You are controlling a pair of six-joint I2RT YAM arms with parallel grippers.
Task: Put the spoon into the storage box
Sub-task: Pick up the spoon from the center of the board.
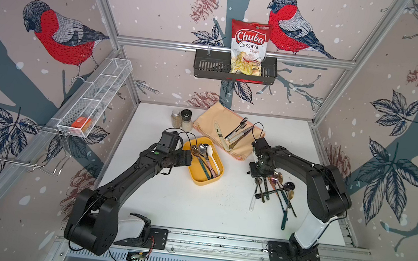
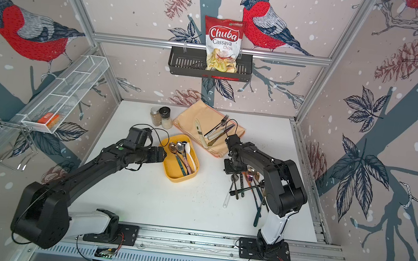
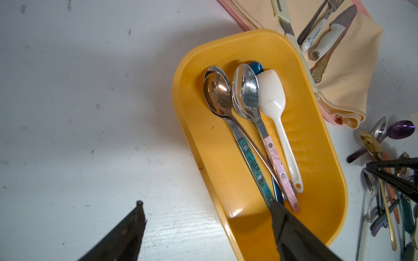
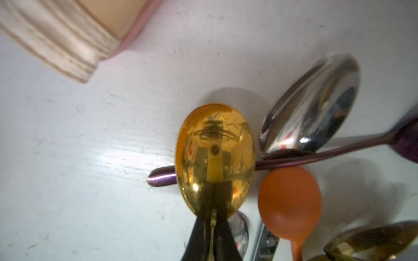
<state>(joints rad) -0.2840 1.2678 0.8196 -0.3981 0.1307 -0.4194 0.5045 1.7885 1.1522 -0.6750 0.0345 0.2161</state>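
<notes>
Above the table [image 4: 67, 158], right pincer [image 4: 212, 220] (closed) grips gold spoon [image 4: 214, 153].

Black arms [image 1: 119, 185], white base links [image 1: 309, 230], green dot [image 1: 156, 153].

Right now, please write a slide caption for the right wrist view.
Right pincer shut on a gold spoon whose bowl crosses a purple spoon, beside a silver spoon and an orange spoon.

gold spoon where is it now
Right wrist view: gold spoon pinched by the right gripper, table's right side, across the purple spoon's handle, beside the orange spoon.
</notes>
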